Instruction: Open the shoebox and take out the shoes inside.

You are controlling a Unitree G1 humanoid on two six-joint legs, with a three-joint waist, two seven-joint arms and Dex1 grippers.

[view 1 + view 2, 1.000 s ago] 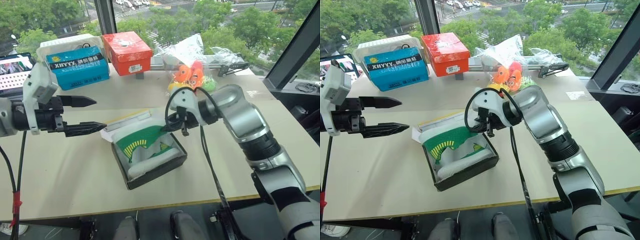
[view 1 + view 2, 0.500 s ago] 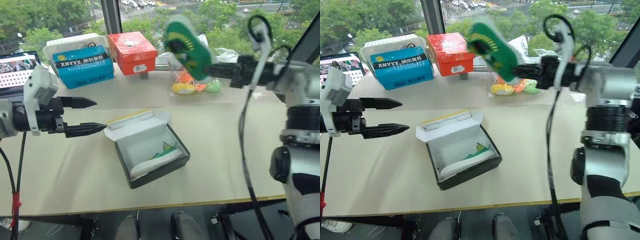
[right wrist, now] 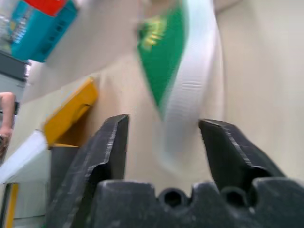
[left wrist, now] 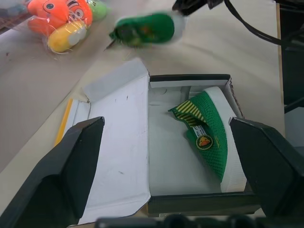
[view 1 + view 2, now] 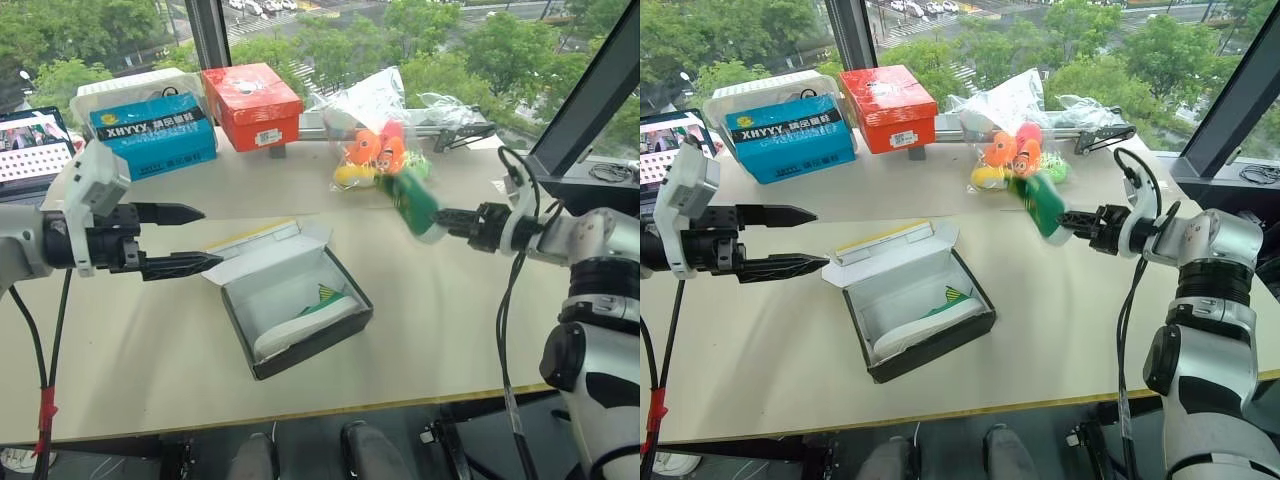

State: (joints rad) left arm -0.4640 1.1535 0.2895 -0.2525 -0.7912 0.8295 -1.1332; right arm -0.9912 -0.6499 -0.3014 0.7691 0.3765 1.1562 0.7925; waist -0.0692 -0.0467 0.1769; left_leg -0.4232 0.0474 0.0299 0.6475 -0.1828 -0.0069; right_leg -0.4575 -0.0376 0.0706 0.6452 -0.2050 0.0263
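Hanging just off the right gripper [image 5: 440, 217] tips, out to the right of the shoebox [image 5: 296, 310], one green shoe [image 5: 411, 203] sits between spread fingers that look let go, not pinching. The second shoe [image 5: 312, 318] lies inside the shoebox along its near wall, toe toward the far corner. The left gripper [image 5: 198, 239], released and empty, hovers at the shoebox's left edge by the lid flap [image 5: 262, 243], so it looks nearer to the remaining shoe.
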